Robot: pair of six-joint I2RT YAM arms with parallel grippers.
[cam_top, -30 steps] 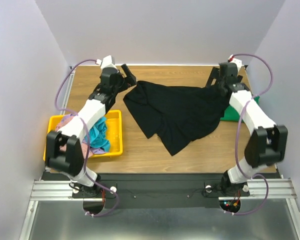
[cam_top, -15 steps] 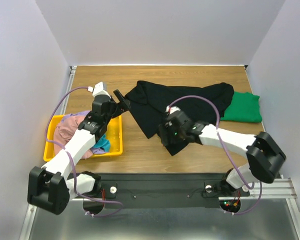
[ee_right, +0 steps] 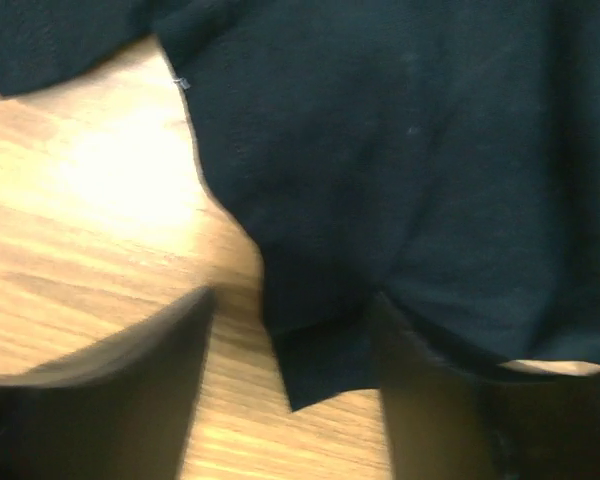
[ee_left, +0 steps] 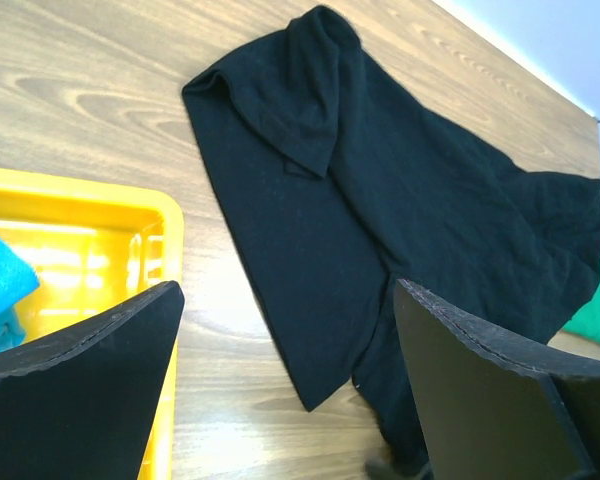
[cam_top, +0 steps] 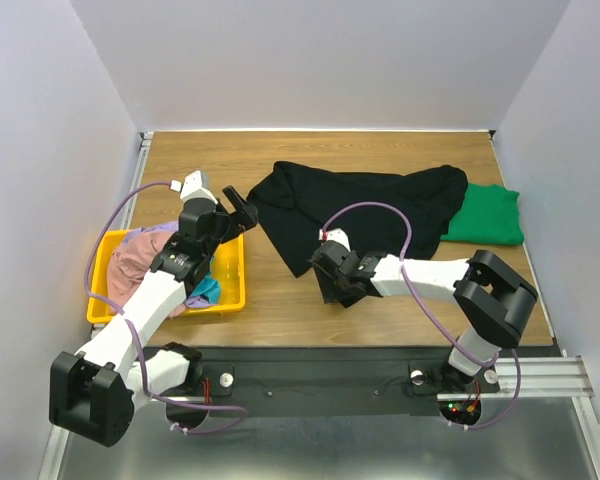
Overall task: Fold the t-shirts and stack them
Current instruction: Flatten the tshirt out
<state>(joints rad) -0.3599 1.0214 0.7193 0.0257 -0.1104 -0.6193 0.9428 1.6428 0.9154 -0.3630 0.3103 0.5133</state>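
A large black t-shirt (cam_top: 380,210) lies spread across the middle of the table, and its lowest corner points toward me. My right gripper (cam_top: 333,277) is low over that corner. In the right wrist view the corner (ee_right: 315,365) sits between the blurred fingers (ee_right: 110,385), and a gap still shows only on the left side. My left gripper (cam_top: 238,203) hovers open near the shirt's left edge and holds nothing; the left wrist view looks down on the black t-shirt (ee_left: 400,180). A folded green t-shirt (cam_top: 487,215) lies at the right.
A yellow bin (cam_top: 236,268) at the left holds bunched pink (cam_top: 140,255) and teal (cam_top: 208,290) shirts. In the left wrist view, the bin's corner (ee_left: 110,205) is under the left finger. Walls close in the table on three sides.
My right arm swung from the far right corner down to the black shirt's near corner, and its jaws narrowed. The left arm drew back toward the bin. The shirt's right end now lies flatter.
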